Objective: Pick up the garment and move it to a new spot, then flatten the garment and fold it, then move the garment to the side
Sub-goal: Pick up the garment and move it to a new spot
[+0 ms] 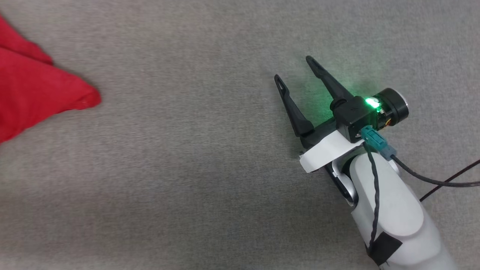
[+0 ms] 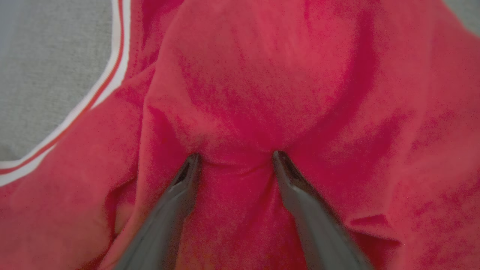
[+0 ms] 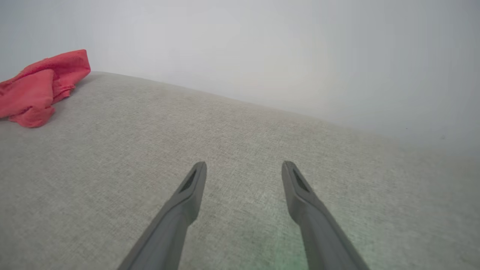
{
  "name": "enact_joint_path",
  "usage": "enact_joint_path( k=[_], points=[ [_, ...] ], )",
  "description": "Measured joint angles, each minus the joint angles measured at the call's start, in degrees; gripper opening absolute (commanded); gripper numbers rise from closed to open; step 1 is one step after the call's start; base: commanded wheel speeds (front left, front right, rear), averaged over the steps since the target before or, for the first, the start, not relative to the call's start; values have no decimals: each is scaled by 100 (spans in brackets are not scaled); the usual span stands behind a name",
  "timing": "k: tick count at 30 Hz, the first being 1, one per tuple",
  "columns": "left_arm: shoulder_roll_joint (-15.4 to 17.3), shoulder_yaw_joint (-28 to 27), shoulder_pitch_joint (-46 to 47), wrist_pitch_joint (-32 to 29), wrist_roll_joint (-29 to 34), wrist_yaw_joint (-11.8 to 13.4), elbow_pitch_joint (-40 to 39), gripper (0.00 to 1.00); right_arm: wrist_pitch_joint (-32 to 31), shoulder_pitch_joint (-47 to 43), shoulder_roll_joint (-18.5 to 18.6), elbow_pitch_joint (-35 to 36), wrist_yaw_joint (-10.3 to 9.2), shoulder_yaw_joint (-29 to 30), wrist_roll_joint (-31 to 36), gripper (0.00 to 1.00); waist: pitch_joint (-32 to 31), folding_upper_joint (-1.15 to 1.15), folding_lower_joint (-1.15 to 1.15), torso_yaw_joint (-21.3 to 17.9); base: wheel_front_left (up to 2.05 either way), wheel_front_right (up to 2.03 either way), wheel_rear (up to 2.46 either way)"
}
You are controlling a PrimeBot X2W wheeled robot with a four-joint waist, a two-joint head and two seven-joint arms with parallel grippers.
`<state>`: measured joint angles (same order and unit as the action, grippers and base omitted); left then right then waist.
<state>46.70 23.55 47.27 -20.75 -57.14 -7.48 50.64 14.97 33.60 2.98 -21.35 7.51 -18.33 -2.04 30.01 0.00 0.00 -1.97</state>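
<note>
The garment (image 1: 33, 93), bright red, lies bunched at the left edge of the head view on the grey fabric surface (image 1: 187, 168). From the left wrist it is seen close up as the garment (image 2: 262, 75), with a red-and-white striped trim (image 2: 112, 75) curving at the left. My left gripper (image 2: 236, 157) is open, its two fingertips pressed into the red cloth with a raised fold between them. My right gripper (image 1: 293, 69) stands open over bare grey surface, well to the right of the jersey. From the right wrist, the right gripper (image 3: 243, 165) has nothing between its fingers, and the garment (image 3: 41, 86) sits far off at the upper left.
The grey surface ends at a far edge (image 3: 262, 107) against a pale wall (image 3: 300, 56). Black cables (image 1: 442, 182) trail from my right wrist toward the right edge. A green light (image 1: 371, 102) glows on the right wrist.
</note>
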Motion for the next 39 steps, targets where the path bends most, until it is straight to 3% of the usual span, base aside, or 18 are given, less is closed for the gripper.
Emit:
enact_joint_path(
  k=[2,3,4,5,9,14,20,26,31,35,39],
  points=[
    [88,110,74,15,-68,2,12,100,0,-3,-2,125,0,9,42,100,77,0,0,-75,0,0,0],
    [124,196,95,41,-82,19,12,85,1,-5,0,189,0,9,76,100,99,1,0,-100,0,0,0],
    [164,289,115,97,-81,19,24,30,0,-10,1,246,0,18,102,100,106,0,0,-116,0,0,0],
    [166,381,137,152,-83,21,32,0,0,-16,2,290,0,32,104,100,90,0,0,-120,0,0,0],
    [60,693,155,691,-112,18,120,0,0,-68,-7,420,0,66,94,100,-62,0,0,-103,0,0,0],
    [12,1112,281,1869,302,8,330,0,0,-228,-3,336,0,140,-85,100,-413,-1,0,-68,0,0,0],
    [-71,1688,634,2738,407,-3,-215,0,0,-485,-4,265,0,186,-389,100,-959,0,0,-63,0,0,0],
    [-98,2397,1038,2914,153,-2,-1574,0,0,-669,-2,360,0,299,-676,100,-1229,0,0,-363,0,0,0],
    [-197,3172,1480,2631,-56,-2,-2896,0,0,-849,-3,491,0,365,-935,100,-1274,0,0,-774,0,0,0],
    [-555,3790,1902,2365,-225,-2,-3573,0,0,-959,-2,632,0,458,-1171,100,-1230,0,0,-1131,0,0,0],
    [-931,4429,2257,2246,-264,-8,-3723,0,0,-1021,-1,756,-1,526,-1377,100,-1112,0,0,-1486,0,0,0]
  ],
)
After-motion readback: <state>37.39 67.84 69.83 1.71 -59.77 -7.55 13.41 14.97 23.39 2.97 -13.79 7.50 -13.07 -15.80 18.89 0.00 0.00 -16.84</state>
